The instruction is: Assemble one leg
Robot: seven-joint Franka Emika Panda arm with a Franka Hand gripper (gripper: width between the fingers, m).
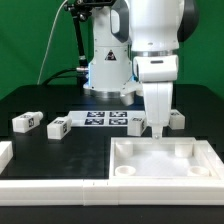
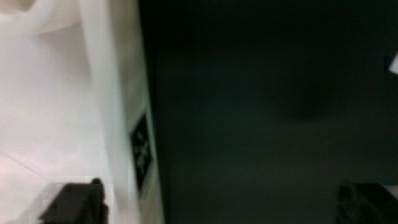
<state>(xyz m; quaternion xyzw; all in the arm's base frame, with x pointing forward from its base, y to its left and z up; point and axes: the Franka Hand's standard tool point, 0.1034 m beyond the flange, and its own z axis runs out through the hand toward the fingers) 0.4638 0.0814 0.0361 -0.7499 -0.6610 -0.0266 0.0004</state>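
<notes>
Right now the black surface [image 1: 60, 95] fills my exterior view, the arm [image 1: 150, 40] upright at upper centre, the white tray-like piece [image 1: 160, 155] at lower right. My fingers [image 1: 157, 120] hang open and empty over its far edge; one leg [image 1: 176, 121] lies just right of them, another leg [image 1: 135, 120] just left, a third leg [image 1: 57, 127] and fourth leg [image 1: 25, 122] at centre left.

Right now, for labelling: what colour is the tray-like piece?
The tray-like piece is white; exterior view shows it best.
</notes>
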